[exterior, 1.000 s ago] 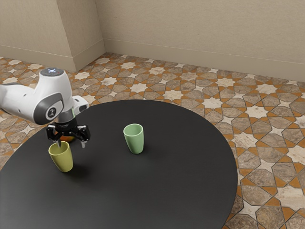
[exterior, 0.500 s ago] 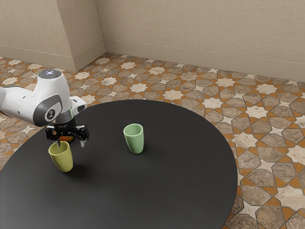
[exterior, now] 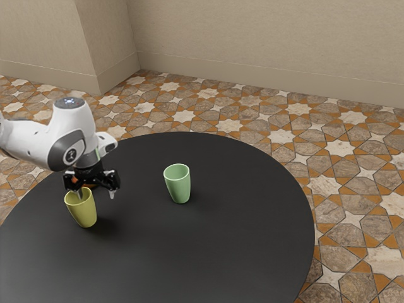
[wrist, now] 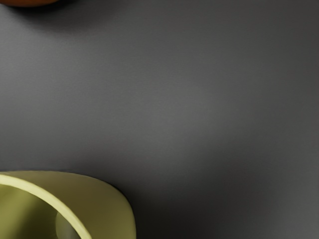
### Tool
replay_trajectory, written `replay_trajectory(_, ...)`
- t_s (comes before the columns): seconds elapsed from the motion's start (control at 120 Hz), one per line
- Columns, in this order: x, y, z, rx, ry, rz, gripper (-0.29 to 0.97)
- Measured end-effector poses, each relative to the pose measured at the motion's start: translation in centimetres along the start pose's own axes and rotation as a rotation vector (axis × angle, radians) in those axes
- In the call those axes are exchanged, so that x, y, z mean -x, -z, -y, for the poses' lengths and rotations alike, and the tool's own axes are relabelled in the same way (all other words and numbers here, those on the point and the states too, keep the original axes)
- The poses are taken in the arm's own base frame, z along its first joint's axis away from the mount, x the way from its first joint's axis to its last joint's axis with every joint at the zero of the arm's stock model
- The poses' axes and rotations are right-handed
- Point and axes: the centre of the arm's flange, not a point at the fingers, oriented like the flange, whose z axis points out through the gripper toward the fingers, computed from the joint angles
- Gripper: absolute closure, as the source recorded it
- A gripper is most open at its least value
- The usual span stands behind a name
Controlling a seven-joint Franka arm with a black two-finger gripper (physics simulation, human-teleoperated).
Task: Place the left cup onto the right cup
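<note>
Green cup (exterior: 177, 184) apart from yellow cup (exterior: 81, 209)

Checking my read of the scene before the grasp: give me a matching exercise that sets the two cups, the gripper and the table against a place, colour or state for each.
Things:
1. yellow cup
2. green cup
3. gripper
4. table

Descriptions:
A. black and round
B. open, low over a cup
C. upright, alone near the table's middle
D. upright, right under the gripper

Pairs: 1-D, 2-C, 3-B, 4-A
</note>
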Motion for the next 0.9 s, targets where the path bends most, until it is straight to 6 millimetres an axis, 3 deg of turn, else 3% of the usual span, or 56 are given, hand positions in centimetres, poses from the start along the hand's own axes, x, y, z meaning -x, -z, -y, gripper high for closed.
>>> replay_trajectory(0.408,-0.08,-0.87,-0.19,0.001,0.000,-0.001,0.01)
replay_trajectory(0.692,-0.11,-0.88,-0.17,0.001,0.000,-0.002,0.51)
replay_trajectory(0.9,-0.11,-0.83,-0.17,0.002,0.001,-0.003,0.70)
